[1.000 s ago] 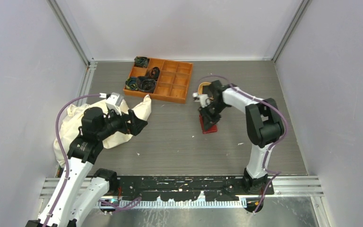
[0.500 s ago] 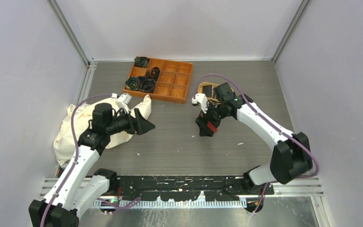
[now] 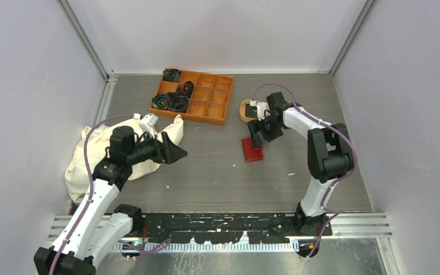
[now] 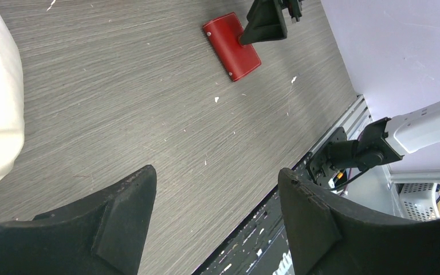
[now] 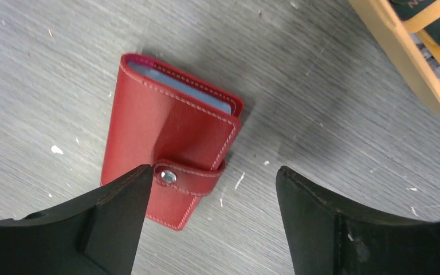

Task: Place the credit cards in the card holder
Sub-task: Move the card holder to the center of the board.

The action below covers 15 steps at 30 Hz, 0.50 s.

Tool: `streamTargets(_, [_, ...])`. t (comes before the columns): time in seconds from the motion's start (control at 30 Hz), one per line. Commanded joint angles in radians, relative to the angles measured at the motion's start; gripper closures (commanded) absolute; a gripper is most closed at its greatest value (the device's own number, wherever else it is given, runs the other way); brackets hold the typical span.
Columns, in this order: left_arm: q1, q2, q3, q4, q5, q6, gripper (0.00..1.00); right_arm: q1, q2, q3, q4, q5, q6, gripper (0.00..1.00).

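Right of the tabletop (image 3: 206, 166) centre, the card holder (image 3: 252, 150) is laid lengthwise toward the near edge, just nearward of the right gripper (image 3: 259, 133), held wide open and empty.

In the top view the card holder (image 3: 252, 150) lies right of centre, with the tray (image 3: 242, 112) just above it (the right gripper (image 3: 257, 137) hangs between them). The compartment box (image 3: 193, 97) sits upper centre and the cloth (image 3: 86, 157) lies at left.

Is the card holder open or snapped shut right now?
Shut. The card holder lies folded flat, snap tab fastened over its edge; only a sliver of blue pocket shows.
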Motion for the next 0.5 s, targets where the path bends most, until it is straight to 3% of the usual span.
streamTargets(0.0, [0.001,-0.019,0.015,0.014,0.0,0.004,0.23,0.006,0.034,0.027,0.092,-0.026,0.167,0.17])
streamTargets(0.17, [0.001,-0.014,0.015,0.013,0.001,0.002,0.23,0.032,0.077,0.036,0.075,-0.137,0.163,0.22])
streamTargets(0.33, [0.0,-0.004,0.014,0.013,0.008,-0.001,0.23,0.172,0.07,0.064,-0.044,-0.31,-0.011,0.45])
streamTargets(0.47, [0.001,0.01,0.012,0.018,0.02,-0.006,0.24,0.259,0.047,0.091,-0.154,-0.431,-0.148,0.46])
